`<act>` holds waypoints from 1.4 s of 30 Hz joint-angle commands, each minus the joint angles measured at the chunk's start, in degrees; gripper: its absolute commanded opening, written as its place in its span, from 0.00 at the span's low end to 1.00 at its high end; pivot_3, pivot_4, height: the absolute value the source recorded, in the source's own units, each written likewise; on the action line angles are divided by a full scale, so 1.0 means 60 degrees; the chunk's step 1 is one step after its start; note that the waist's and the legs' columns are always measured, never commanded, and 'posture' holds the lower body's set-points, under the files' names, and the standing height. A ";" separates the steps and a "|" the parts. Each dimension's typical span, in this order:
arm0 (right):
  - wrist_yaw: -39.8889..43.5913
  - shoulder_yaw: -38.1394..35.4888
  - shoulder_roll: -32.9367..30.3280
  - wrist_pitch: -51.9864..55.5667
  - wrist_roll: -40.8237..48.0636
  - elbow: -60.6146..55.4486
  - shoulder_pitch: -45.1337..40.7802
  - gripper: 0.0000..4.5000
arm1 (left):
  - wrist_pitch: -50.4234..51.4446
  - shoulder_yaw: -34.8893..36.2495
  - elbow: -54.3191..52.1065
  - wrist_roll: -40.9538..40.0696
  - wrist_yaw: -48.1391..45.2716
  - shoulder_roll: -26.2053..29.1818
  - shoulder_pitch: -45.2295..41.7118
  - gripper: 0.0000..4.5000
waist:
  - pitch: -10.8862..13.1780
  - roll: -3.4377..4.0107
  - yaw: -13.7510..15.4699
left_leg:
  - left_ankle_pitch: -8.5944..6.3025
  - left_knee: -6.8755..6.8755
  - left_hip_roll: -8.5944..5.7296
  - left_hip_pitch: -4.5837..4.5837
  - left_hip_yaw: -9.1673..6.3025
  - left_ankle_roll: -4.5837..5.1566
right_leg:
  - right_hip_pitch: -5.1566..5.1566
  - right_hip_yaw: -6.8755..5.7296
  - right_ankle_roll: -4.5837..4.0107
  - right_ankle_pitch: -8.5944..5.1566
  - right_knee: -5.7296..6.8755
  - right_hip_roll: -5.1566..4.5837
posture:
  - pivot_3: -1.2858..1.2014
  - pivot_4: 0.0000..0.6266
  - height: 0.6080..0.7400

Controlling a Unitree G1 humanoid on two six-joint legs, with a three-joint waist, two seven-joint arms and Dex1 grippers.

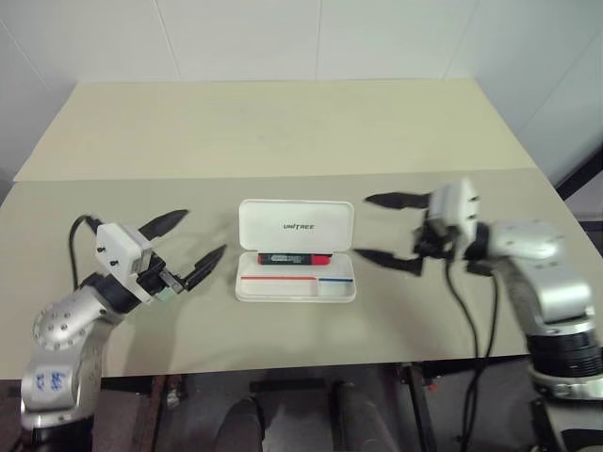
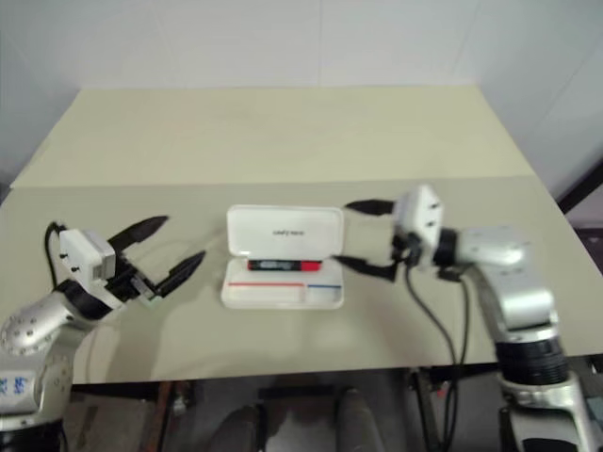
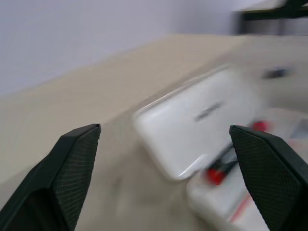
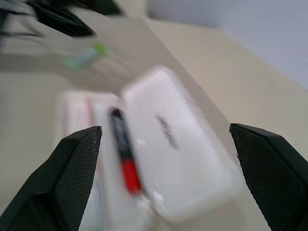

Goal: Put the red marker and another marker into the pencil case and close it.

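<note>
**Inspector:** Left end effector sits nearest, low over the desk; black fingers spread wide, nothing between them. A small pale-green item lies right by its palm, too small to identify with certainty there.

**Assistant:** And the right end effector?

**Inspector:** Likewise spread and empty, hovering just beside the pencil case on its right side. In the right wrist view a mint-green marker with a lime cap lies on the desk beyond the case, near the other arm.

**Assistant:** Contents of the case?

**Inspector:** Open, lid lying back behind the tray. Red marker lies inside the tray along the hinge.

**Assistant:** Handling notes?

**Inspector:** Judged: green marker is light, rigid, smooth and round, so liable to roll; pinch across the mid-barrel. Case is glossy hard plastic with rounded corners, stiff but slippery; push the lid's far edge up and over rather than gripping it.
</note>
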 commanded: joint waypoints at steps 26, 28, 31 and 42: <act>0.0959 -0.0395 -0.0906 0.0132 0.0533 0.0570 -0.0476 1.00 | 0.6889 -0.0526 -0.3125 0.1754 0.6607 -0.3763 -0.0035 1.00 | -0.0003 -0.0009 0.0196 | 0.0002 0.0021 0.0000 -0.0005 -0.0001 -0.0003 | 0.0007 0.0006 -0.0084 -0.0037 -0.0017 0.0012 | 0.52 0.24 1.00; 0.1135 -0.0383 -0.1008 0.0240 0.0628 0.0500 -0.0414 1.00 | 0.7265 -0.0563 -0.2943 0.1814 0.6659 -0.3786 -0.0251 1.00 | -0.0004 -0.0010 0.0215 | 0.0002 0.0023 -0.0001 -0.0005 0.0000 -0.0003 | 0.0008 0.0007 -0.0083 -0.0036 -0.0017 0.0011 | 0.52 0.24 1.00; 0.1522 -0.0258 -0.1205 0.0535 0.0892 0.0135 -0.0264 1.00 | 0.7716 -0.0634 -0.2675 0.1929 0.6747 -0.3802 -0.0569 1.00 | -0.0003 -0.0010 0.0228 | 0.0002 0.0021 -0.0001 -0.0006 0.0000 -0.0004 | 0.0007 0.0006 -0.0081 -0.0035 -0.0019 0.0012 | 0.52 0.24 1.00; 0.2010 0.0068 -0.1357 0.1331 0.1550 -0.1047 -0.0009 1.00 | 0.8347 -0.0792 -0.2379 0.2505 0.6927 -0.3878 -0.0956 1.00 | -0.0006 -0.0013 0.0312 | 0.0000 0.0029 -0.0001 -0.0004 0.0000 -0.0007 | 0.0009 0.0005 -0.0092 -0.0040 -0.0020 0.0012 | 0.52 0.24 1.00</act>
